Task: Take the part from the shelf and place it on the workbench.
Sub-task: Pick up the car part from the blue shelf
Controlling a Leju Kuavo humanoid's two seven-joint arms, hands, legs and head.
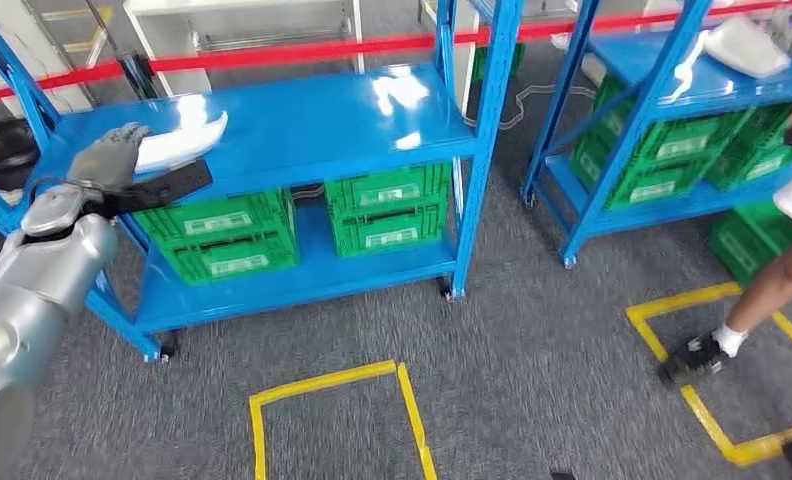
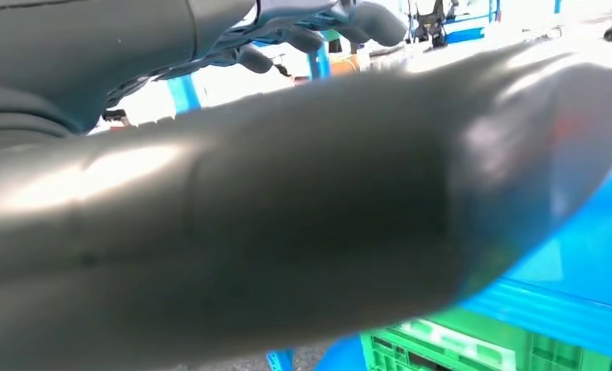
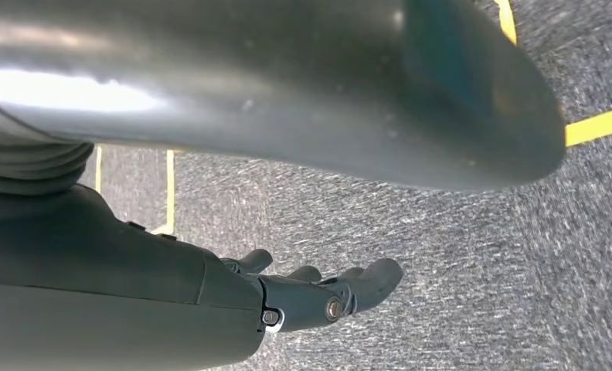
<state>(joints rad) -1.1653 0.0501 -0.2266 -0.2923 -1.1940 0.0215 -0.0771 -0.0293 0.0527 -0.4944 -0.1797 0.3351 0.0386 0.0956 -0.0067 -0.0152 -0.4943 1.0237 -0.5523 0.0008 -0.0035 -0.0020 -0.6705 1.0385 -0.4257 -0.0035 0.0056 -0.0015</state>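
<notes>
The right hand (image 3: 318, 297) hangs over carpet with fingers loosely extended, holding nothing, while the left hand (image 1: 112, 155) is beside the white part (image 1: 177, 145) on the blue shelf (image 1: 312, 120), grip unclear since the thumb blocks its wrist view, so lifting could let it slip

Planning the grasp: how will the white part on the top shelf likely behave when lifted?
The white part looks thin and flat, so probably light. Its glossy surface may slip in the left hand. It lies inside the blue shelf edge, so a small push should not tip it off.
</notes>
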